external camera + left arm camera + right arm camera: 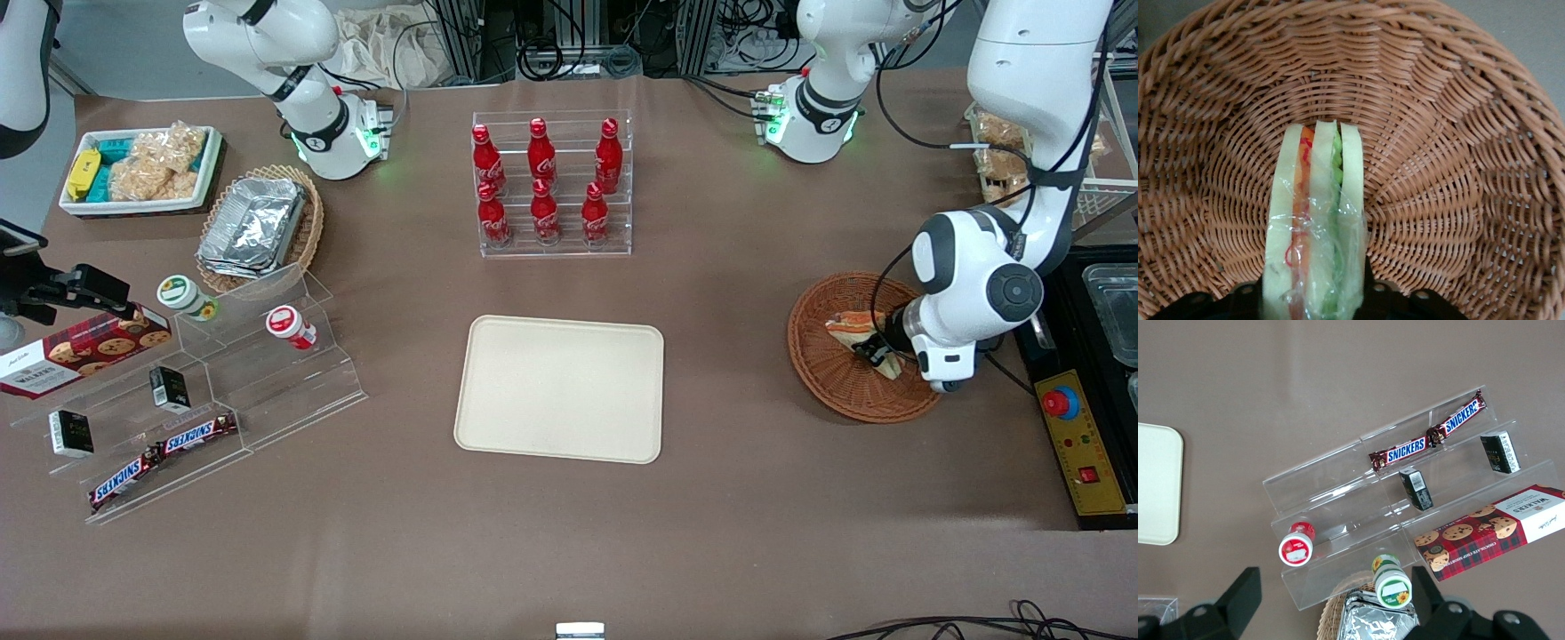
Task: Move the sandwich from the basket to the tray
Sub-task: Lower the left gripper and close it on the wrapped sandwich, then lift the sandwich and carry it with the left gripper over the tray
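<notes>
The sandwich (849, 325) lies in the reddish-brown wicker basket (827, 391) toward the working arm's end of the table. My left gripper (876, 353) is down inside the basket. In the left wrist view the clear-wrapped sandwich (1315, 220) stands on edge, showing pale bread with orange, red and green layers. It sits between the two dark fingers (1371, 293), which press on both its sides. The gripper (1313, 301) is shut on it over the woven basket floor (1438, 133). The cream-beige tray (560, 388) lies flat at mid-table with nothing on it, well apart from the basket.
A clear rack of red bottles (551, 187) stands farther from the front camera than the tray. A black control box with a red button (1062, 404) lies beside the basket. An acrylic stepped stand (204, 391), a tan basket of foil containers (258, 227) and a white snack tray (142, 169) sit toward the parked arm's end.
</notes>
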